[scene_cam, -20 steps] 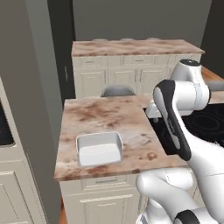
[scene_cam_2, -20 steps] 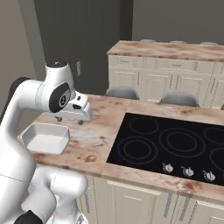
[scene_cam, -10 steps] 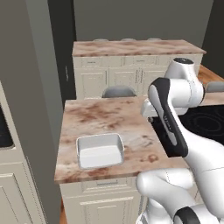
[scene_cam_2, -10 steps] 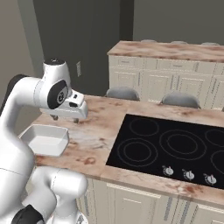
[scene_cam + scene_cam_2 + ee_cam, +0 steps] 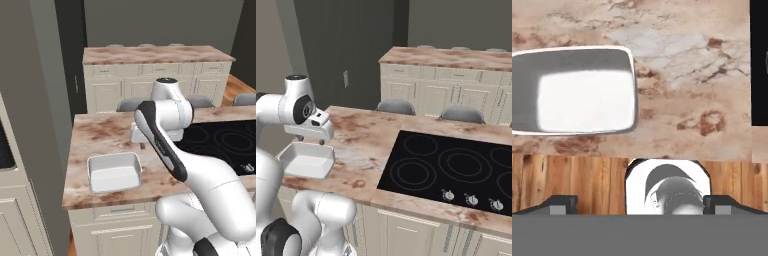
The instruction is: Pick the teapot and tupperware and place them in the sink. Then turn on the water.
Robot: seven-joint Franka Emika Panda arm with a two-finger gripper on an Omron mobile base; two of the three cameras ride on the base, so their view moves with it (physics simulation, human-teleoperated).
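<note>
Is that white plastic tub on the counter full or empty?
Empty. The tub sits upright on the counter, and the hand view shows its bare pale floor with nothing inside.

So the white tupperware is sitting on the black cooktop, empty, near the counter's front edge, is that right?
Not quite. The tupperware is empty and near the front edge, but it sits on the marble counter, well apart from the black cooktop. The left base view shows this.
</note>
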